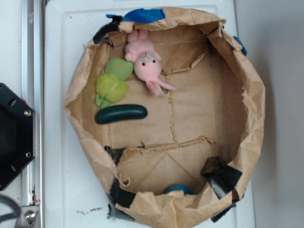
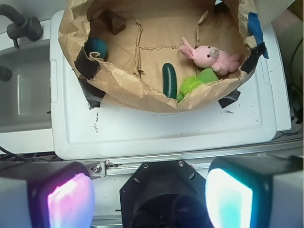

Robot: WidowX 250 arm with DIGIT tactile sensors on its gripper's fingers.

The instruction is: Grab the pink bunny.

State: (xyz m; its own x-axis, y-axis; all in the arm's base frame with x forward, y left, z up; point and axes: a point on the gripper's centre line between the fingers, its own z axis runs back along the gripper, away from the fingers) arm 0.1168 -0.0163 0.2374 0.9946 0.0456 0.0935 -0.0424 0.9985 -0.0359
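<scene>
In the exterior view, from left to right inside the brown paper bin (image 1: 247,95), the fuzzy green plush toy (image 1: 112,85) and dark green cucumber (image 1: 121,114) come first, then the pink bunny (image 1: 146,61) against the far wall, touching the green toy. The tool (image 2: 147,194) hangs well back, pads (image 2: 70,199) wide apart, holding nothing. Best descend over the bunny's round head, clear of the green plush.

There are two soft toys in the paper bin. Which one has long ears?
The pink bunny, lying against the bin's wall. The fuzzy green toy beside it shows no ears.
</scene>
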